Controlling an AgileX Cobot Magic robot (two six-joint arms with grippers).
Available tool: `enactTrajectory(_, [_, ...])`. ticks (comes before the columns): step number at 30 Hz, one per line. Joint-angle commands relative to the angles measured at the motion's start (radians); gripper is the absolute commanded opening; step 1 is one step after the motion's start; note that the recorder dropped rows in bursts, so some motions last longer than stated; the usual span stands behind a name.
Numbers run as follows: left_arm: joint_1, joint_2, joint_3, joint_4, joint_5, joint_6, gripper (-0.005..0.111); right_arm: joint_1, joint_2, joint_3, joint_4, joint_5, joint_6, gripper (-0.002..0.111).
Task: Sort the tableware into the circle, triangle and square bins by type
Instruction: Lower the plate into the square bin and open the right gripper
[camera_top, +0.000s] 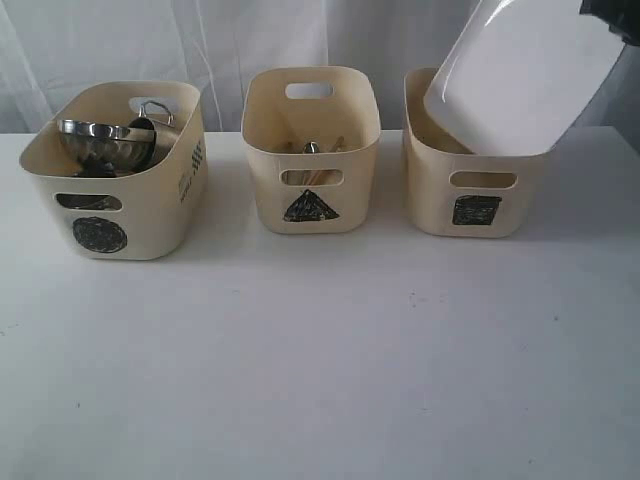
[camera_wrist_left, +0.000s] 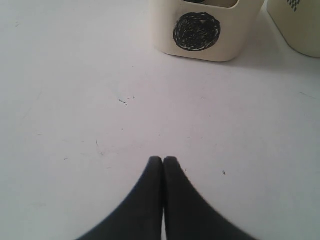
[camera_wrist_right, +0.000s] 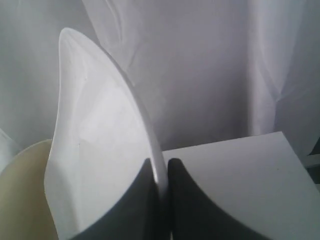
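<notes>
The large white plate (camera_top: 520, 75) hangs tilted over the square bin (camera_top: 470, 190), its lower edge inside the tub. My right gripper (camera_wrist_right: 161, 167) is shut on the plate's rim (camera_wrist_right: 145, 127); in the exterior view only a dark bit of that gripper (camera_top: 612, 15) shows at the top right. The circle bin (camera_top: 115, 200) holds the steel bowl (camera_top: 105, 140) and a steel mug (camera_top: 150, 118). Cutlery and chopsticks (camera_top: 312, 148) poke up in the triangle bin (camera_top: 312, 160). My left gripper (camera_wrist_left: 163, 162) is shut and empty, low over the table in front of the circle bin (camera_wrist_left: 200, 35).
The white table (camera_top: 320, 360) stretches in front of the three tubs. A white curtain (camera_top: 230, 40) hangs behind them. In the left wrist view, a second tub's corner (camera_wrist_left: 300, 27) shows beside the circle bin.
</notes>
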Motion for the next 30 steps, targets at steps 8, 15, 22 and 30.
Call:
enactTrajectory(8, [0.003, -0.004, 0.002, 0.001, -0.001, -0.002, 0.000, 0.042, 0.044, -0.013, 0.027, -0.100, -0.153, 0.000])
enactTrajectory(15, [0.003, -0.004, 0.002, 0.001, -0.001, -0.002, 0.000, 0.042, 0.046, -0.013, 0.027, -0.056, -0.176, 0.032])
enactTrajectory(22, [0.003, -0.004, 0.002, 0.001, -0.001, -0.002, 0.000, 0.042, 0.007, -0.013, 0.029, 0.052, -0.161, 0.041])
enactTrajectory(30, [0.003, -0.004, 0.002, 0.001, -0.001, -0.002, 0.000, 0.042, -0.151, -0.011, 0.024, 0.199, -0.032, 0.022])
